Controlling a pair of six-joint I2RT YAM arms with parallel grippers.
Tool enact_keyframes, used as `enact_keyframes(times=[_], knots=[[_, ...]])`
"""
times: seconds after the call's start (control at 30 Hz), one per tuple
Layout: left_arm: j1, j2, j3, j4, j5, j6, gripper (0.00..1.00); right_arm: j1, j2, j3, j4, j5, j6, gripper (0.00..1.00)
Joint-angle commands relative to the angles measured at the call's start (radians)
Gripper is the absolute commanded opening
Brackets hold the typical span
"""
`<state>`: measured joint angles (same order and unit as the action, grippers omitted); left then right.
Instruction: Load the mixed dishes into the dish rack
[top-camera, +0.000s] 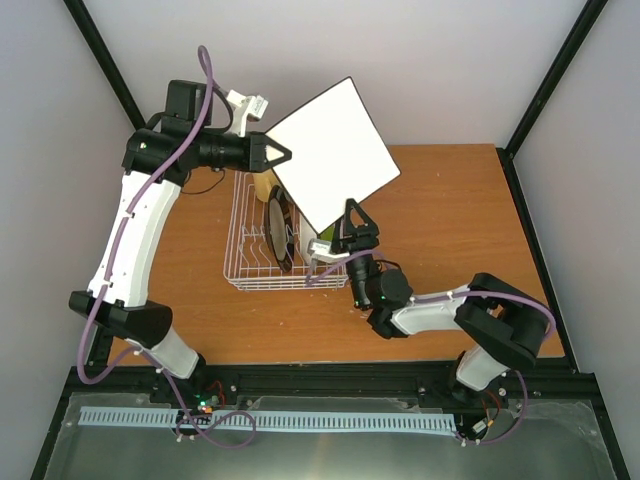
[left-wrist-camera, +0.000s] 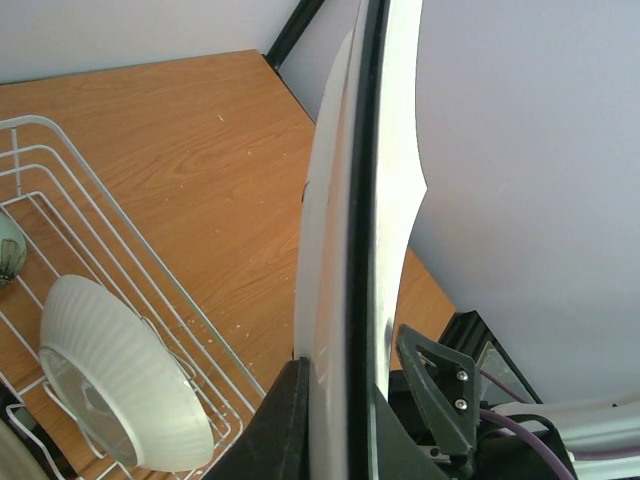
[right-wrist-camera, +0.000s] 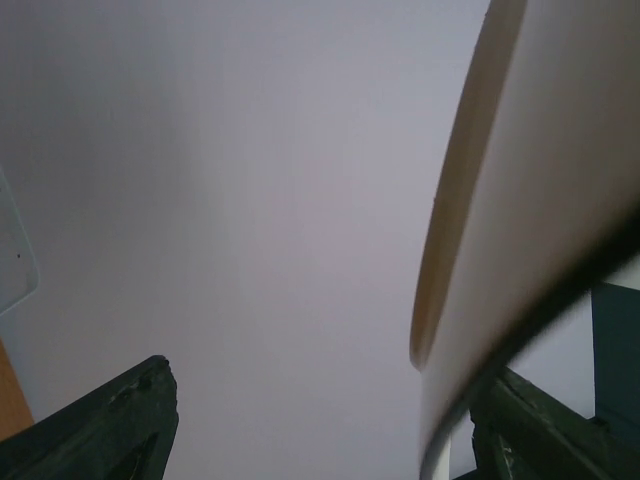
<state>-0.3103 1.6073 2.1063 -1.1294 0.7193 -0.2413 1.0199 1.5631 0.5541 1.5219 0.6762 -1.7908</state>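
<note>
My left gripper (top-camera: 283, 154) is shut on the corner of the square white plate (top-camera: 335, 150) and holds it tilted in the air above the back right of the dish rack (top-camera: 245, 272). In the left wrist view the plate (left-wrist-camera: 335, 220) stands edge-on between the fingers (left-wrist-camera: 285, 420). My right gripper (top-camera: 356, 224) stands open, pointing up beside the plate's lower edge. Its wrist view shows the plate (right-wrist-camera: 540, 200) just inside the right finger (right-wrist-camera: 545, 435); whether they touch I cannot tell. In the rack stand a pale mint bowl (left-wrist-camera: 120, 385), a dark-rimmed plate (top-camera: 280, 230) and a yellow cup (top-camera: 262, 186).
The rack (left-wrist-camera: 110, 240) sits left of centre on the wooden table (top-camera: 450, 220). Black frame posts (top-camera: 545, 85) rise at the back corners against pale walls. A black rail (top-camera: 330, 378) runs along the near edge.
</note>
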Motion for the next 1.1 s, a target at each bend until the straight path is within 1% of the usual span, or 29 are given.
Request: enact_keyframes(times=[0.0,0.1,0.13,0.17,0.2,0.23,0.27,0.33,0.37,0.4,0.43,0.57,0.77,0.8,0.83,0.87,0.93,0.97,1.03,1.07], knots=[[0.000,-0.076,0.016,0.152,0.121,-0.021,0.01,-0.034,0.036,0.070,0.155,-0.031,0.006,0.79],[0.001,-0.087,-0.007,0.153,0.138,-0.023,0.01,-0.058,0.062,0.118,0.155,-0.055,-0.007,0.77],[0.001,-0.089,-0.016,0.152,0.142,-0.020,0.01,-0.065,0.072,0.135,0.155,-0.062,-0.012,0.75],[0.000,-0.090,-0.023,0.150,0.142,-0.018,0.01,-0.070,0.081,0.154,0.155,-0.066,-0.016,0.71],[0.000,-0.093,-0.037,0.147,0.142,-0.016,0.01,-0.074,0.090,0.175,0.154,-0.069,-0.023,0.63],[0.000,-0.096,-0.046,0.145,0.144,-0.014,0.01,-0.079,0.099,0.191,0.155,-0.070,-0.027,0.51],[0.000,-0.098,-0.054,0.144,0.145,-0.012,0.01,-0.082,0.107,0.211,0.155,-0.065,-0.030,0.41],[0.000,-0.101,-0.068,0.141,0.148,-0.007,0.01,-0.085,0.124,0.244,0.155,-0.057,-0.037,0.26],[0.000,-0.102,-0.073,0.140,0.149,-0.004,0.01,-0.085,0.132,0.259,0.154,-0.056,-0.042,0.13],[0.000,-0.102,-0.075,0.135,0.147,-0.001,0.01,-0.086,0.139,0.267,0.154,-0.056,-0.049,0.05],[0.000,-0.101,-0.077,0.133,0.145,0.001,0.01,-0.086,0.143,0.271,0.155,-0.059,-0.053,0.03],[0.000,-0.099,-0.087,0.124,0.136,0.012,0.01,-0.084,0.135,0.280,0.156,-0.054,-0.049,0.03],[0.000,-0.084,-0.079,0.109,0.074,0.018,0.01,-0.081,0.051,0.244,0.148,-0.058,0.006,0.03],[0.000,-0.086,-0.074,0.113,0.059,0.016,0.03,-0.080,0.042,0.236,0.148,-0.057,0.006,0.03],[0.000,-0.091,-0.075,0.126,0.043,0.008,0.13,-0.079,0.031,0.228,0.141,-0.058,0.006,0.03],[0.000,-0.104,-0.081,0.146,0.029,-0.002,0.25,-0.076,0.023,0.218,0.133,-0.059,0.006,0.03],[0.004,-0.126,-0.092,0.189,-0.010,-0.024,0.42,-0.066,0.008,0.200,0.127,-0.055,0.013,0.03],[0.007,-0.135,-0.092,0.202,-0.031,-0.031,0.49,-0.059,0.003,0.192,0.123,-0.049,0.018,0.03],[0.014,-0.148,-0.095,0.218,-0.084,-0.040,0.56,-0.041,-0.006,0.179,0.123,-0.040,0.030,0.03],[0.017,-0.154,-0.097,0.225,-0.108,-0.042,0.57,-0.032,-0.010,0.173,0.124,-0.038,0.036,0.03]])
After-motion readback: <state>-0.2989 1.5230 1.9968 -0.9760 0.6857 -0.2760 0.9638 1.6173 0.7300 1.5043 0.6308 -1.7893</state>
